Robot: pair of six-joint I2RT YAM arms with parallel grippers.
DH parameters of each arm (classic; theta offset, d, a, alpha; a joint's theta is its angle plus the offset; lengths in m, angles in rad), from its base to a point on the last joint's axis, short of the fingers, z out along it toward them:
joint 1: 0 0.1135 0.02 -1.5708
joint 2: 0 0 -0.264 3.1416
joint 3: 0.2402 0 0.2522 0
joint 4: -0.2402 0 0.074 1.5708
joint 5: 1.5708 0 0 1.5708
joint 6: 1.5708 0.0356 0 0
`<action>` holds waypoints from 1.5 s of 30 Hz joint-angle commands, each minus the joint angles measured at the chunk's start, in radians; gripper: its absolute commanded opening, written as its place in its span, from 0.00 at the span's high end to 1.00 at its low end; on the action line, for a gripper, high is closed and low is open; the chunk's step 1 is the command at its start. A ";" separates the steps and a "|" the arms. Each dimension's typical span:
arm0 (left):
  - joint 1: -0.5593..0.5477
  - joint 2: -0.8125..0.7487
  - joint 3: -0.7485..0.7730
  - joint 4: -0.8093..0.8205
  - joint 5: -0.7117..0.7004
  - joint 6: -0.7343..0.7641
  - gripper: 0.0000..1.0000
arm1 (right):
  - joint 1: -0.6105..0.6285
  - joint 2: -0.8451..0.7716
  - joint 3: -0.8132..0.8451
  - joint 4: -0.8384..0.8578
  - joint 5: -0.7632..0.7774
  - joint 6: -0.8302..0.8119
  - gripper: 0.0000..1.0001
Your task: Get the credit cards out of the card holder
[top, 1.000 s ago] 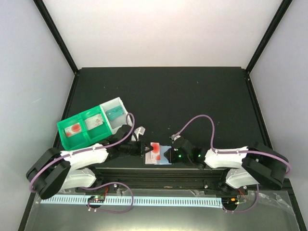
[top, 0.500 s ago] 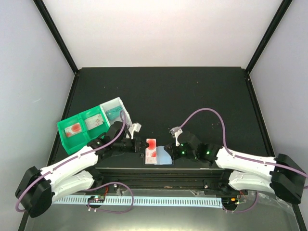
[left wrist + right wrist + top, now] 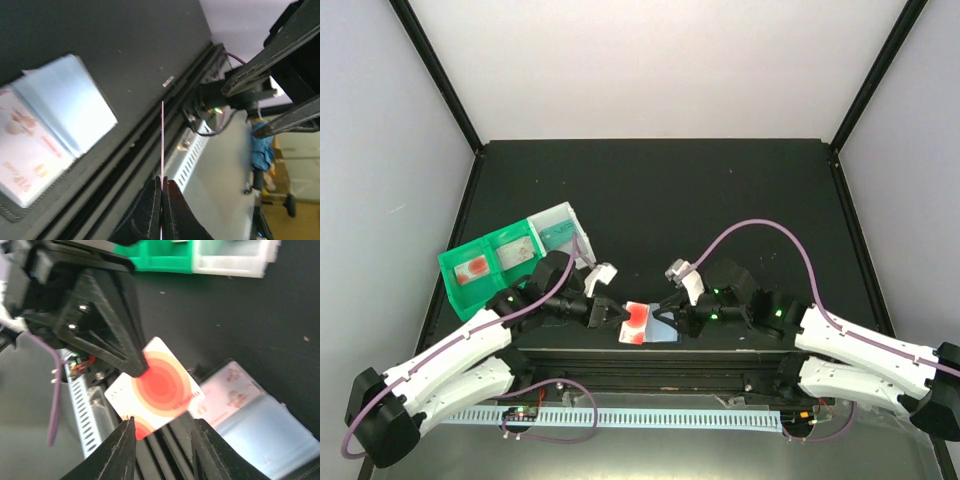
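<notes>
The card holder (image 3: 661,334) lies open on the black table near the front edge. It shows in the left wrist view (image 3: 70,112) with a pale blue panel and a white-and-pink card (image 3: 25,150) in its other panel. My left gripper (image 3: 617,316) is shut on a white card with red-orange circles (image 3: 638,318), held above the left part of the holder. In the left wrist view (image 3: 162,182) that card is a thin edge-on line (image 3: 162,140). My right gripper (image 3: 162,440) is open, its jaws on either side of the card's lower corner (image 3: 162,385) without gripping it.
A green-and-clear compartment tray (image 3: 505,258) stands at the left behind my left arm, with cards in its compartments. The table's front rail (image 3: 650,352) runs just below the holder. Purple cables loop over both arms.
My left gripper has pulled the red-circled card off the holder and lifted it. Both elbows have moved back and outward and risen. My right gripper has stayed close to the card.
</notes>
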 commanded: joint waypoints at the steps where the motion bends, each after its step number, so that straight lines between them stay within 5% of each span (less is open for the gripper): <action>1: 0.006 0.013 0.017 0.035 0.186 0.027 0.99 | 0.000 -0.019 0.055 -0.033 -0.168 -0.069 0.67; 5: 0.005 0.018 0.024 0.034 0.218 0.034 0.98 | 0.000 0.018 0.066 -0.034 -0.182 -0.094 0.65; 10: 0.004 -0.010 0.012 0.060 0.265 0.037 0.98 | 0.000 0.079 0.096 -0.053 -0.208 -0.109 0.50; 20: 0.003 -0.029 -0.014 0.096 0.304 0.053 0.98 | 0.000 0.165 0.188 -0.128 -0.304 -0.179 0.49; 35: 0.002 -0.042 -0.064 0.163 0.306 0.042 0.98 | 0.000 0.218 0.157 -0.018 -0.452 -0.154 0.95; 45: 0.001 -0.073 -0.074 0.201 0.305 0.041 0.97 | -0.001 0.247 0.116 0.068 -0.593 -0.122 0.99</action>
